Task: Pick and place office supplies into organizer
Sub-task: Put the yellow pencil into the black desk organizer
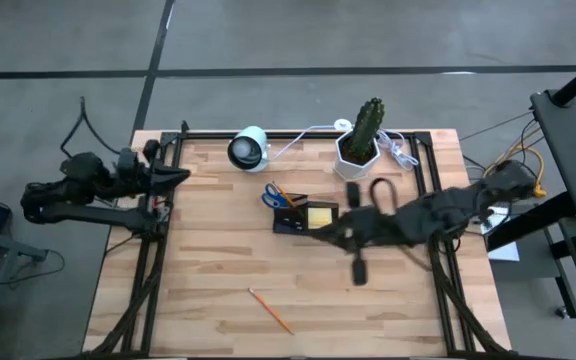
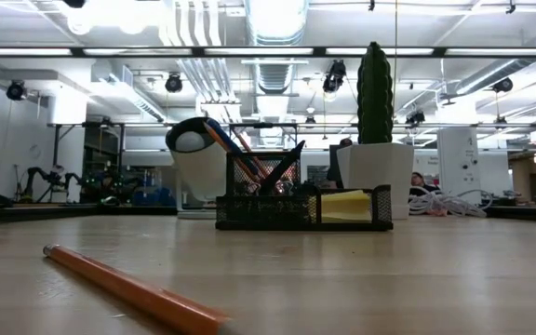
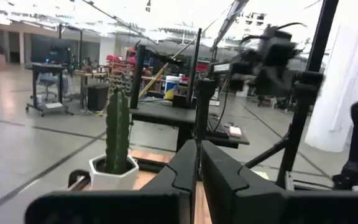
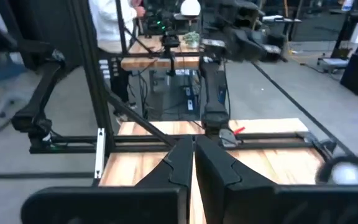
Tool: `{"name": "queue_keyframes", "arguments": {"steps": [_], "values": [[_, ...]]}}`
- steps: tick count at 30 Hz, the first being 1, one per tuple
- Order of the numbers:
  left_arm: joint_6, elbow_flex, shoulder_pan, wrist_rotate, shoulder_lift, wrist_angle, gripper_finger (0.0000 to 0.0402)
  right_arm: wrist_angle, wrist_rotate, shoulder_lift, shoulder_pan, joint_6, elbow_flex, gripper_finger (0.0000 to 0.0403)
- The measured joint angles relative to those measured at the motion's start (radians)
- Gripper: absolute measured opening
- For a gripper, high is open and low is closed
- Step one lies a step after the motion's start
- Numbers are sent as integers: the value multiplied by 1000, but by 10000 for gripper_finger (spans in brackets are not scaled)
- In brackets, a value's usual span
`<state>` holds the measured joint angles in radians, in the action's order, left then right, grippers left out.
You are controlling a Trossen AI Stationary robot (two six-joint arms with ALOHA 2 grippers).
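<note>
One organizer [image 1: 305, 218] is seen mid-tabletop [image 1: 218, 270], one orange pencil [image 1: 270, 310] lying well apart.
Pens and a sticky pad [image 2: 345, 206] inside are shown by the low view; right hand [image 4: 193, 163] and left hand [image 3: 199, 168] are closed, empty.

A wooden table [image 1: 208, 260] fills the frame's centre, carrying a black organizer [image 1: 303, 218] mid-frame, a white cactus pot [image 1: 357, 153] and white round lamp [image 1: 248, 148] at top, and an orange pencil [image 1: 270, 310] at bottom.

Right gripper [image 4: 193, 163] above the light wooden bench [image 4: 272, 163]
Its dark fingers [image 4: 174, 167] press together, empty; a black metal frame [image 4: 166, 142] crosses ahead, a white-sleeved person [image 4: 114, 22] beyond.
</note>
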<state>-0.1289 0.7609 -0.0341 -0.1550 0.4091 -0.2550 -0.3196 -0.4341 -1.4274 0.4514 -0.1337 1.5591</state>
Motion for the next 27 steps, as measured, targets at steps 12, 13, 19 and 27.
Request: {"name": "queue_keyframes", "arguments": {"steps": [12, 13, 19, 27], "values": [[62, 0, 0, -4, 320, 405, 11, 399, 20, 637, 4, -12, -800, 8], [65, 0, 0, -4, 351, 437, 17, 414, 18, 690, 4, -20, -852, 8], [59, 54, 1, 4, 552, 506, 88, 422, 11, 938, 4, -92, -1092, 8], [57, 242, 0, 115, 787, 438, 158, 431, -44, 1167, 4, -95, -1252, 9]]}}
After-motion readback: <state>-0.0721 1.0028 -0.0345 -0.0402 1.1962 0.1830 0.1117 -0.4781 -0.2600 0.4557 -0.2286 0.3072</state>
